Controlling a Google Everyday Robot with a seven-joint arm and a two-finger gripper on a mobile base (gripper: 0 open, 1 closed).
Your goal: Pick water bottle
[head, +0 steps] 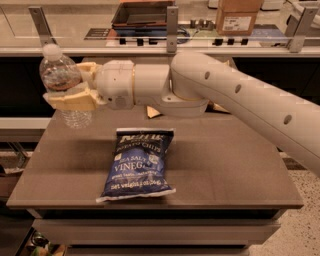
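The water bottle [62, 80] is clear ribbed plastic with a white cap, upright at the far left of the view. My gripper [70, 90] is shut on its middle, with cream fingers [72, 101] wrapping its front and back. The bottle hangs above the left part of the brown table [225, 165], its base clear of the surface. The white arm reaches in from the right across the table.
A blue salt-and-vinegar chip bag [140, 162] lies flat near the table's front. A brown chip bag behind is mostly hidden by the arm. A counter with a dark tray [142, 12] and a cardboard box [237, 15] runs behind.
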